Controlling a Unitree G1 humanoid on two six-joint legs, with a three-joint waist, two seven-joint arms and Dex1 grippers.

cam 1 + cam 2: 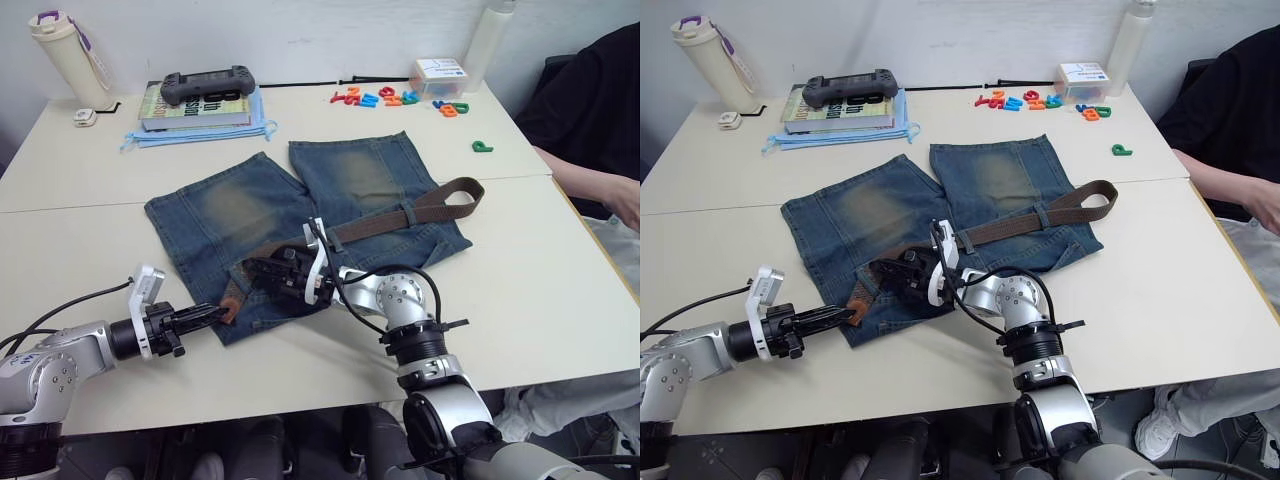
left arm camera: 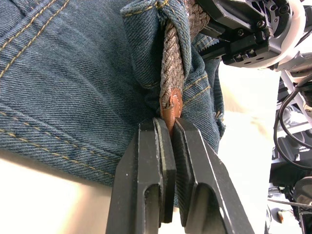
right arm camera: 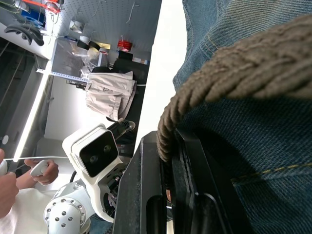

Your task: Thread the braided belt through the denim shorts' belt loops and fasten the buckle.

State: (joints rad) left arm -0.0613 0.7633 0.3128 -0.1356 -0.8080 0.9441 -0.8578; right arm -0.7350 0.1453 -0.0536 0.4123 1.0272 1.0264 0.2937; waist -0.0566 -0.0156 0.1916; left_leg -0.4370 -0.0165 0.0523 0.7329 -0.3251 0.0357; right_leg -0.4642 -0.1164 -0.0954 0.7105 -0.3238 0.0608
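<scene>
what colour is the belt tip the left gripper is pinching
Tan leather tip; the left wrist view shows it best.

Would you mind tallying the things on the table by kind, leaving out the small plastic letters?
Denim shorts: 1
Braided belt: 1
Bottles: 2
Books: 1 stack
Game controller: 1
Small box: 1
Small white device: 1
Blue face mask: 1
Total: at least 9

The left gripper and right gripper each pinch the belt.

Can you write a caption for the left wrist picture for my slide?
Left pincer pinches the braided belt by its tan tip, at the denim shorts' edge.
</scene>
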